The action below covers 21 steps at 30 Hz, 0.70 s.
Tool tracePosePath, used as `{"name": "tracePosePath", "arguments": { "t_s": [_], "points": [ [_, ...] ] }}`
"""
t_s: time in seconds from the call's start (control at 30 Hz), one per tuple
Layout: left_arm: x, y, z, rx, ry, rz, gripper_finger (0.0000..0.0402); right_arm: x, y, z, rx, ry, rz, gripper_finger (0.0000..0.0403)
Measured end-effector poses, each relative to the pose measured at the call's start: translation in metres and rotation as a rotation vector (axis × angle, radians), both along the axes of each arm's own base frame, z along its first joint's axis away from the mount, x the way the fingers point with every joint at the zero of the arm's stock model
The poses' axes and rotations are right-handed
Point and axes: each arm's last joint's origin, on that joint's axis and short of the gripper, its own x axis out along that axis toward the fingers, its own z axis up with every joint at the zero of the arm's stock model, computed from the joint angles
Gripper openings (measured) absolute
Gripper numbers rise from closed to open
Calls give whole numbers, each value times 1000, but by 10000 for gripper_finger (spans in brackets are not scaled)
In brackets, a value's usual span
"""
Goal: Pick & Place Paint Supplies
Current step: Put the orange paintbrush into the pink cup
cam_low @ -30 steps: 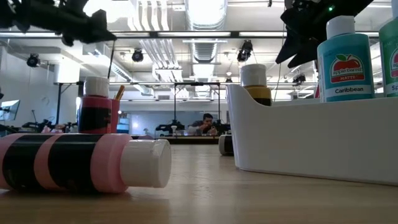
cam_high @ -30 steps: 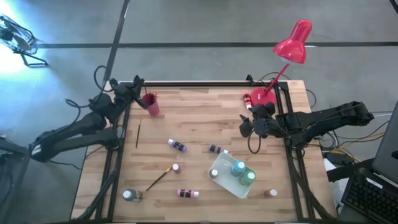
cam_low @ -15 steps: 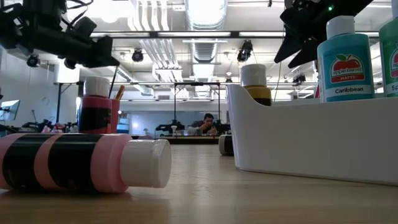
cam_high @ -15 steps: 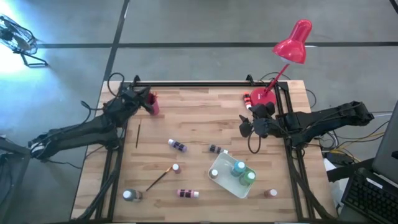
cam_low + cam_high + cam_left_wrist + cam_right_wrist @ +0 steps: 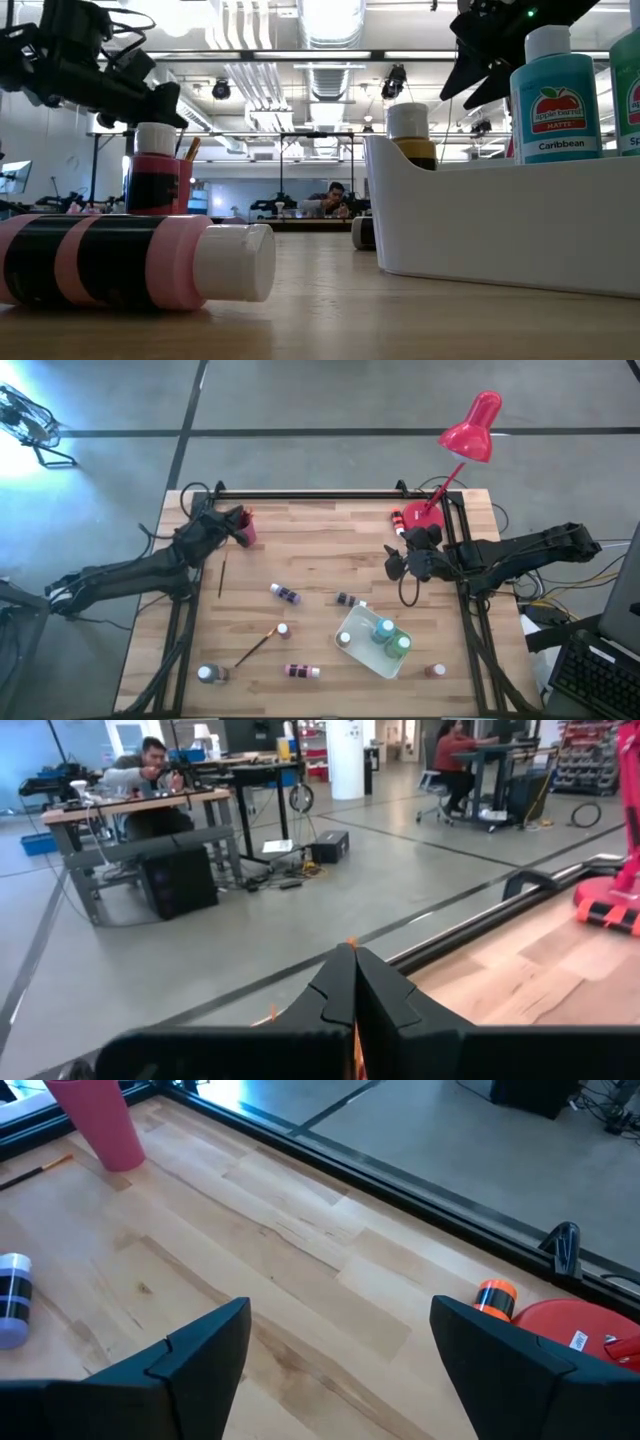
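On the wooden table point(image 5: 320, 550), I saw my left gripper point(image 5: 232, 520) had moved onto the pink cup point(image 5: 246, 528) at upper left, clamping an orange-handled brush point(image 5: 352, 948); right gripper point(image 5: 397, 565) gaped empty mid-right.

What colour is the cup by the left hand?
Pink: the cup shows best in the right wrist view.
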Motion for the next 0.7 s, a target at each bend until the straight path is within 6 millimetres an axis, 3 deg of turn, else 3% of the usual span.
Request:
{"name": "tracePosePath", "arguments": {
  "t_s": [0.5, 0.7],
  "points": [
    [8, 6, -17, -68, 98, 14, 0, 0, 0, 0, -1, 0, -1, 271],
    [9, 6, -19, -74, 109, 15, 26, 0, 0, 0, -1, 0, -1, 260]
  ]
}}
